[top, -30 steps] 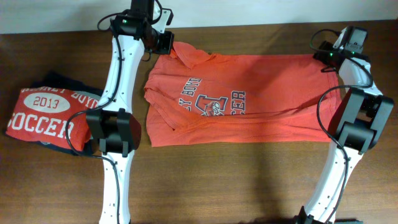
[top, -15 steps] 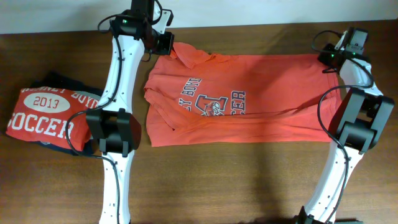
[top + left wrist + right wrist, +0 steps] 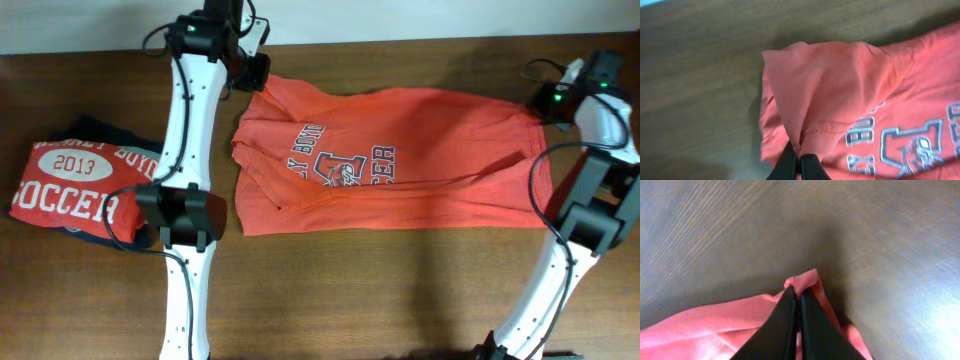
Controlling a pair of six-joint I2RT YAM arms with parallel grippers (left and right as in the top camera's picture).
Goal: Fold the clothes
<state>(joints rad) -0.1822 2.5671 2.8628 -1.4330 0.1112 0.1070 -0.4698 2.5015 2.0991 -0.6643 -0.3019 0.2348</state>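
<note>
The wooden table (image 3: 400, 300) carries the whole job; across its middle the orange-red T-shirt (image 3: 440, 190) lies spread sideways, smooth toward 3 o'clock and rumpled toward 9 o'clock, where its navy lettering (image 3: 340, 165) buckles; well apart at the table's 9 o'clock sits a folded red shirt (image 3: 70, 185), none of my concern; my left pincer (image 3: 799, 161) is clamped tight on the shirt's 11 o'clock corner, cloth draping up from the tips; my right pincer (image 3: 798, 300) is closed on a small nub of hem at the 2 o'clock corner; I judge this the start of the first fold, both far corners gripped; next I should lift them together, evenly, and carry that edge toward 6 o'clock, keeping the cloth taut between my arms so the rumpled end does not drag.
</note>
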